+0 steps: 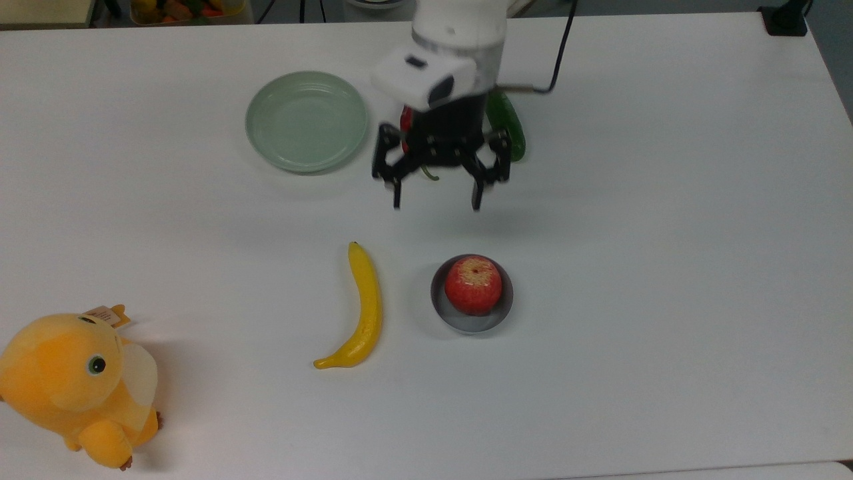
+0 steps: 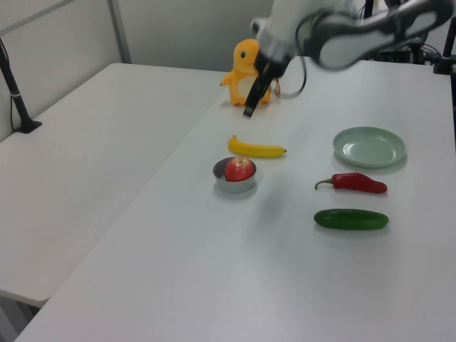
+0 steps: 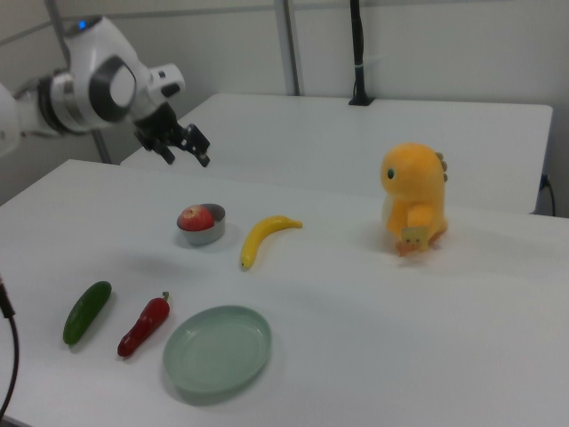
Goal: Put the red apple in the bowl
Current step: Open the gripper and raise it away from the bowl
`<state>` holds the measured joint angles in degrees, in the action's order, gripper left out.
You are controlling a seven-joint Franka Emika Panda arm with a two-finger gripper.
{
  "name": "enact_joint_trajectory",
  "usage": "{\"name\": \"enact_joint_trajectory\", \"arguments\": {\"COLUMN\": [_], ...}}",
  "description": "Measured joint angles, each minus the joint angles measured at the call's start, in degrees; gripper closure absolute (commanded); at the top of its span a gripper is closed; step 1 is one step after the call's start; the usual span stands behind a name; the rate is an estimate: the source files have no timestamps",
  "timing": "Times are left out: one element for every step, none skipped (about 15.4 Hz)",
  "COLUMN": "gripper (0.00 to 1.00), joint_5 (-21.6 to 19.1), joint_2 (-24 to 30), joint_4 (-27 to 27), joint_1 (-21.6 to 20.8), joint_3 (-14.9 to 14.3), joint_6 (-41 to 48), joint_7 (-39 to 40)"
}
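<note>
The orange plush toy sits at the near left corner of the white table in the top view. Farther in, the yellow banana lies lengthwise, just beside the bowl but apart from it. The red apple rests inside the grey bowl, stem dimple upward, near the table's middle. Open surface surrounds the bowl on the top view's right and toward the near edge.

Beyond the bowl, the gripper hangs above the table, well apart from the apple, its two fingers spread wide and holding nothing. Behind it lie the pale green plate, the red chili pepper and the green cucumber, all toward the far edge.

In the top view the arm covers most of the chili and part of the cucumber; the left view and the right view show both whole, side by side and not touching. The right view shows the gripper raised clear of the bowl.
</note>
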<state>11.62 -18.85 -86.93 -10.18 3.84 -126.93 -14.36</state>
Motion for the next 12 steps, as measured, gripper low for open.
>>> {"name": "enact_joint_trajectory", "arguments": {"gripper": [0.00, 0.00, 0.00, 0.00, 0.00, 0.00, 0.00, 0.00, 0.00, 0.00, 0.00, 0.00], "joint_5": [-2.1, -4.2, -6.0, -7.4, -8.5, -9.4, -10.1, -10.9, -11.4, -11.8, -12.7, -14.3], "joint_2": [2.4, 5.0, 7.6, 10.2, 12.8, 15.1, 17.0, 18.7, 20.2, 21.3, 22.3, 23.2], "joint_4": [0.0, 0.0, 0.0, -0.2, -0.5, -0.8, -1.1, -1.4, -1.8, -2.2, -2.9, -4.1], "joint_1": [0.5, 1.2, 1.8, 2.4, 2.8, 3.1, 3.2, 3.3, 3.3, 3.3, 3.3, 3.3], "joint_3": [-0.2, -0.4, -0.8, -1.5, -2.4, -3.4, -4.5, -5.6, -6.6, -7.6, -8.6, -9.7], "joint_6": [4.1, 8.2, 11.8, 15.1, 18.2, 21.1, 23.9, 26.6, 28.9, 30.6, 31.9, 32.5], "joint_7": [0.0, 0.0, 0.0, 0.0, 0.0, 0.0, 0.0, 0.0, 0.0, 0.1, 0.8, 2.9]}}
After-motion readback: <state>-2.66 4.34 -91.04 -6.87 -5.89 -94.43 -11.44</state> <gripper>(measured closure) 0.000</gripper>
